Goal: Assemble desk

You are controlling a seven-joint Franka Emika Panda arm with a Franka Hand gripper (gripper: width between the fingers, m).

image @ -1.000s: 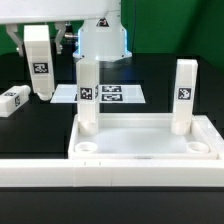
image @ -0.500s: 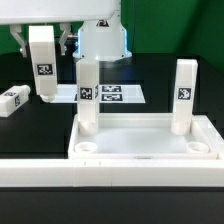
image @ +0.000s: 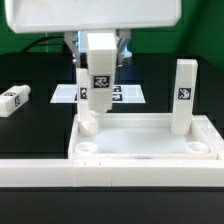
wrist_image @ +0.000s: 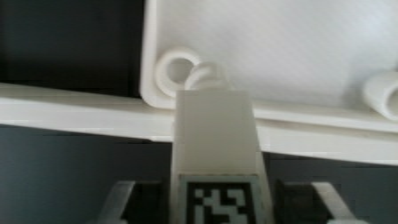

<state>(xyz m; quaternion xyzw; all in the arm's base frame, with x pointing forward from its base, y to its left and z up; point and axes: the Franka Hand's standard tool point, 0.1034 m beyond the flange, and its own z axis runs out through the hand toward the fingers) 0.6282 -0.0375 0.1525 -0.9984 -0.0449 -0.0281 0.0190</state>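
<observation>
Our claw (image: 100, 45) is clamped part-closed on the upper end of a white leg (image: 101, 70). Half a second ago it hung beyond the tabletop's edge at the exterior view's left. Now it hangs over the tabletop (image: 140, 128), and in the wrist view its foot points at a corner socket (wrist_image: 185, 73). We judge seating comes next. The rimmed tabletop carries two upright legs in its far corners, the left post (image: 88, 113) and the right post (image: 183, 95). Both near sockets look empty. A spare leg (image: 13, 100) lies on the table (image: 40, 130).
</observation>
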